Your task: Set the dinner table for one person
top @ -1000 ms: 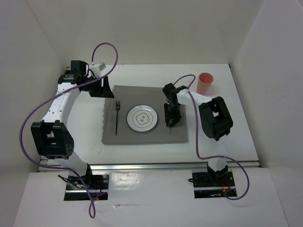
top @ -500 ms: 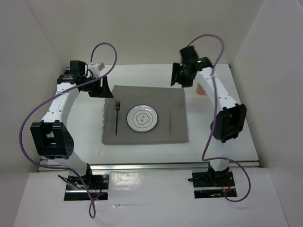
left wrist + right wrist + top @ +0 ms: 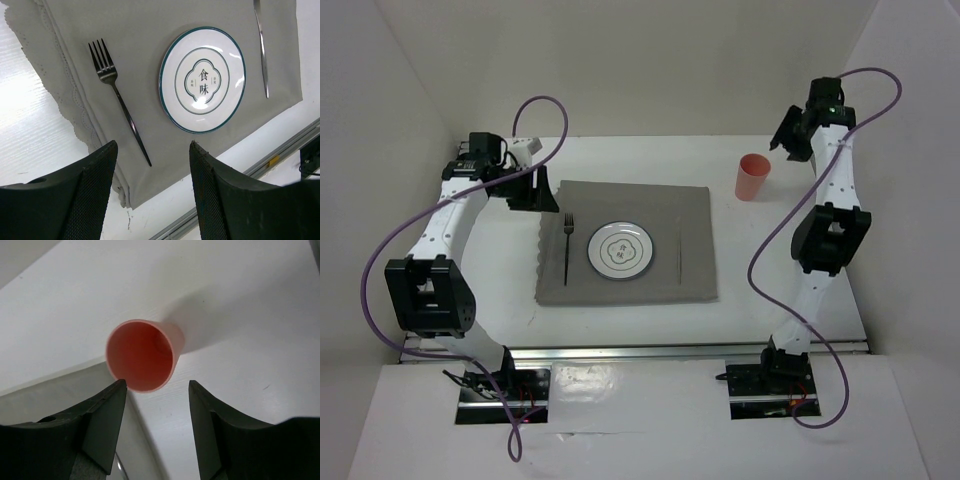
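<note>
- Dinner table: white, matte, spans the whole work area; bears a grey placemat at its middle.
- Plate: white with a dark rim line, sits at the middle of the placemat.
- Fork: lies on the placemat left of the plate, apart from it, tines toward the far side.
- Knife: lies on the placemat right of the plate, apart from it, parallel to the fork.
- Cup: pink, upright, mouth up, stands on bare tabletop just beyond the placemat's far right corner.
- Left gripper: fingers spread, pinches nothing; hangs near the placemat's far left corner.
- Right gripper: fingers spread, pinches nothing; hangs raised at the far right, above the cup and clear of it.
</note>
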